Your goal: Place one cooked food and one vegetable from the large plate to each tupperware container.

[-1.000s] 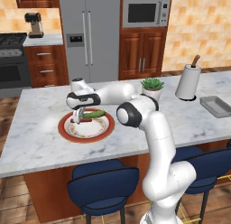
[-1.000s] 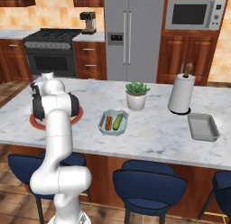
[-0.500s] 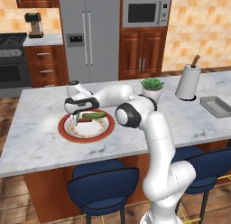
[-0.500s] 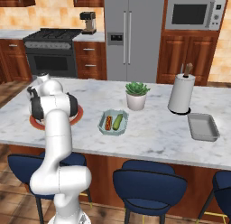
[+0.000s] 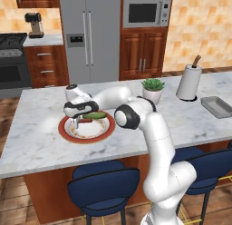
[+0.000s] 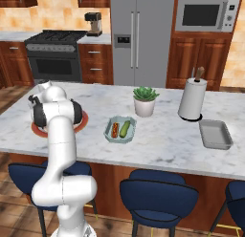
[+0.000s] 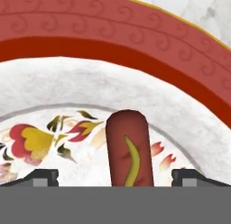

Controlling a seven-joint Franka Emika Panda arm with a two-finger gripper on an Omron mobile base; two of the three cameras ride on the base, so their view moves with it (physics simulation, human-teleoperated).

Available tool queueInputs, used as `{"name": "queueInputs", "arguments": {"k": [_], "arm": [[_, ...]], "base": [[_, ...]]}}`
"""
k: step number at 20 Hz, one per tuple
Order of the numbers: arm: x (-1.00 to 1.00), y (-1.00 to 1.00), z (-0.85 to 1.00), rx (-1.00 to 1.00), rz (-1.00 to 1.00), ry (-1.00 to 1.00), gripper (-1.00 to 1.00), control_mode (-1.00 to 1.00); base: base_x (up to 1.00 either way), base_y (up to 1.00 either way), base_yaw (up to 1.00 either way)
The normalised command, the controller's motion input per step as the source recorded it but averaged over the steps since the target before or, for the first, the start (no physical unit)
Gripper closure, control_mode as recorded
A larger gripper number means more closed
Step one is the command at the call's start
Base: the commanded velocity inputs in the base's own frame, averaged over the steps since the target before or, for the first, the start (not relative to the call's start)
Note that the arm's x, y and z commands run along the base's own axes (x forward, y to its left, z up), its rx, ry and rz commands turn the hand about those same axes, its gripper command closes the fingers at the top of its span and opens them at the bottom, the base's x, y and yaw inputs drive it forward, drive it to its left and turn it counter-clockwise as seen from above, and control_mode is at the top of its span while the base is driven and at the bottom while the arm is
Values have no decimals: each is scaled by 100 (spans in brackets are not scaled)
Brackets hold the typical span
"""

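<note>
While the gripper point(image 7: 115, 182) hangs low over the large plate point(image 5: 69, 131), its jaws stand wide apart, one dark fingertip point(image 7: 43, 177) at each side of the hand view, and between them lies a reddish-brown sausage point(image 7: 129, 148) with a yellow squiggle along its top; the tips straddle it without touching it, and nothing is held. The sausage lies on the plate's white centre, which carries a painted pattern of red and yellow flowers, inside a broad red rim with scrollwork. In the left base view the gripper point(image 5: 78, 121) is down on the left part of the plate, and one dark green cucumber point(image 5: 95, 115) lies on the plate just beside it. The plate rests on the marble worktop point(image 5: 36, 147) towards its left end. In the right base view the teal container point(image 6: 120, 130) sits near the middle of the worktop with one sausage in a bun point(image 6: 115, 130) and one cucumber point(image 6: 125, 129) side by side in it, and the grey container point(image 6: 215, 134) lies well apart at the right with nothing visible in it. A potted plant point(image 6: 144, 100) and a paper towel roll point(image 6: 191, 99) stand behind the containers. No brand, label or writing can be read anywhere.
</note>
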Motion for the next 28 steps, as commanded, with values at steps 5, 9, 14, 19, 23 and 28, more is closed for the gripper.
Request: {"name": "queueInputs", "arguments": {"k": [5,9,14,19,23,28], "arm": [[15,0,0,0,2,2,-100,-100],[0,0,0,0,2,7,100,-100],[0,0,-4,0,4,13,100,-100],[-13,0,5,0,1,4,100,-100],[-69,-1,21,0,0,-2,100,-100],[-100,-3,20,1,0,-17,100,-100]], "base": [[0,0,0],[0,0,0],[0,0,0],[0,0,0],[0,0,0],[0,0,0]]}}
